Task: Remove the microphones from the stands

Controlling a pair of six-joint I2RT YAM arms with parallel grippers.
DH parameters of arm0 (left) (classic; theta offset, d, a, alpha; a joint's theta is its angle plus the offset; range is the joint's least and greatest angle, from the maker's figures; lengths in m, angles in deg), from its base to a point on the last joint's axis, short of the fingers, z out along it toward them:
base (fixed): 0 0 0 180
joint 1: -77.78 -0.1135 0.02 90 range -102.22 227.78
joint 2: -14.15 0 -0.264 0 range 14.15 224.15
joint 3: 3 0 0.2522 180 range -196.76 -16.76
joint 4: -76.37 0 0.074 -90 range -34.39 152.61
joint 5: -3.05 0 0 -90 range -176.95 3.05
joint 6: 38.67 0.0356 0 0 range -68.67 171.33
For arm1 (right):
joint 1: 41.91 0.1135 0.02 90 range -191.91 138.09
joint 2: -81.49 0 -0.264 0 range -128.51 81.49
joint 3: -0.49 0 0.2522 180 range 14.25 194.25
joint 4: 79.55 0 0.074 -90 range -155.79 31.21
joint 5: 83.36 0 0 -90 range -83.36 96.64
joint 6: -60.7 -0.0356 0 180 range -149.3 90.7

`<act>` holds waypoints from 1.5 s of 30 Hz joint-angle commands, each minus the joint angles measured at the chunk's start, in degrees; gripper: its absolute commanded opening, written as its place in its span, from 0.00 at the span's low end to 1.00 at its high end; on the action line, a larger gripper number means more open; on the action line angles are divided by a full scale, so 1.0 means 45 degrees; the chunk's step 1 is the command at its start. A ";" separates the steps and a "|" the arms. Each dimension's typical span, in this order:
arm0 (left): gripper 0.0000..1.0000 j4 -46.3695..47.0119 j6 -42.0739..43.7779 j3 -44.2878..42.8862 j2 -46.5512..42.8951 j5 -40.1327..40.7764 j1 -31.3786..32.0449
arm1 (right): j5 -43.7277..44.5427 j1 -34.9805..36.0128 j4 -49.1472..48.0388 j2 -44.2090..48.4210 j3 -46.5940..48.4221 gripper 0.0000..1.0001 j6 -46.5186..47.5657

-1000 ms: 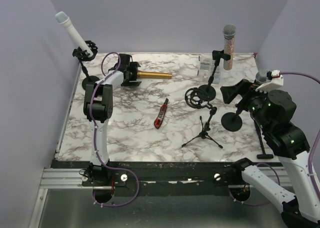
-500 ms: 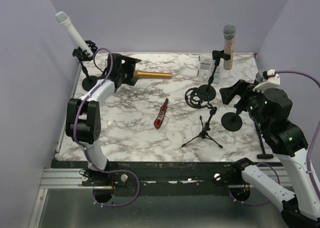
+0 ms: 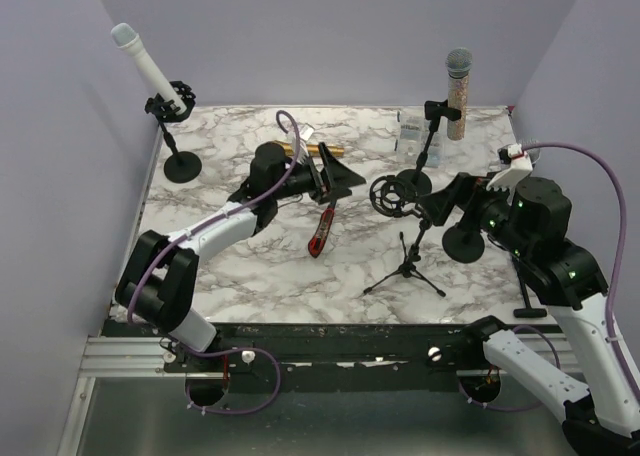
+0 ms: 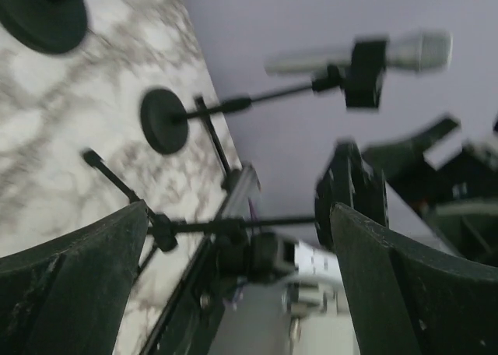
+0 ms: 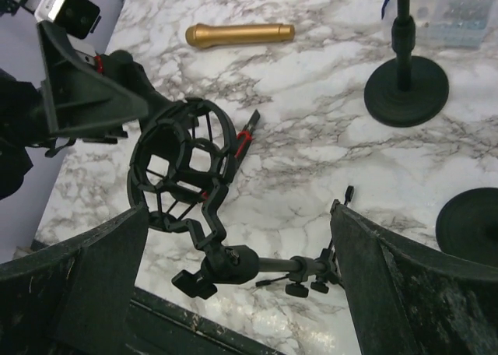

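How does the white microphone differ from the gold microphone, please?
The white microphone is clipped in a stand; the gold microphone lies loose on the table. The white microphone points steeply upward; the gold microphone lies flat. Both are slim handheld microphones.

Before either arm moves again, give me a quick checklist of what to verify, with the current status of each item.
1. Left gripper fingers open, holding nothing: ok.
2. Right gripper fingers open, holding nothing: ok.
3. Gold microphone lying flat on the table, off any stand: ok.
4. Every microphone off its stand: not ok; the white microphone and the grey microphone sit in clips.
5. Shock mount empty: ok.
6. Which microphone to take next: cannot tell.
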 commanded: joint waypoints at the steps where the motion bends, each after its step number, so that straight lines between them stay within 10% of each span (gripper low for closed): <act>1: 0.99 0.2706 0.1784 0.1265 -0.1601 -0.1852 0.1217 | -0.1206 -0.0045 0.0570 0.0154 -0.0663 1.00 -0.0390; 22: 0.99 -0.3294 0.4389 0.0875 -0.4559 0.1017 0.2918 | 0.1256 -0.0052 0.2881 0.2326 -0.1936 1.00 -0.2583; 29: 0.92 -0.5314 0.5737 -0.0376 -0.4888 0.4438 0.4974 | 0.1026 -0.0041 0.3868 0.2980 -0.2491 1.00 -0.2900; 45: 0.90 -0.7284 0.7440 -0.1366 -0.5443 0.7660 0.6990 | -0.2615 -0.0041 -0.1531 0.1439 -0.6529 0.72 -0.3928</act>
